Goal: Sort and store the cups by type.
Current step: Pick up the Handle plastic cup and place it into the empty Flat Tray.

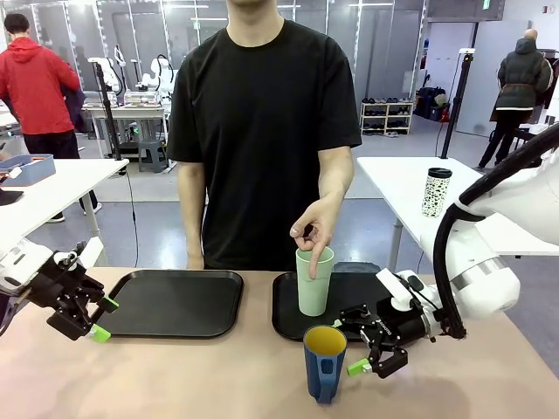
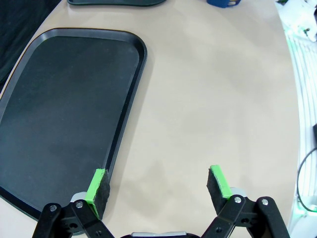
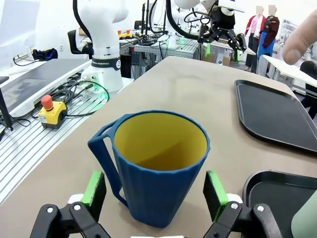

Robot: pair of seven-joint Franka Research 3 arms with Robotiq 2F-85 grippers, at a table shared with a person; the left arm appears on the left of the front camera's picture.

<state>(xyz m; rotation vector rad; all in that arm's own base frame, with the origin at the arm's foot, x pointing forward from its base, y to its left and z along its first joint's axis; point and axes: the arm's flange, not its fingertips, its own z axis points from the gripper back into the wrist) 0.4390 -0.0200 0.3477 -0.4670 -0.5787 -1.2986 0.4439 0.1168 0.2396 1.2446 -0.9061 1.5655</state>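
Right gripper [image 3: 154,194] with jaws apart, green pads flanking the short dark blue mug with handle and yellow inside [image 3: 157,171] without visibly touching it. Mug standing upright on the beige table [image 1: 201,380], just in front of the right black tray [image 1: 349,292]. Tall pale green handleless plastic tumbler [image 1: 314,281] upright on that tray, person's hand [image 1: 315,226] at its rim. Left gripper [image 2: 157,187] spread open, hovering over the table at the near corner of the left black tray [image 2: 59,114], well apart from the mug.

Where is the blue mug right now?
In the front view the blue mug stands on the bare table near the robot's edge, in front of the right tray, with the open right gripper beside it.
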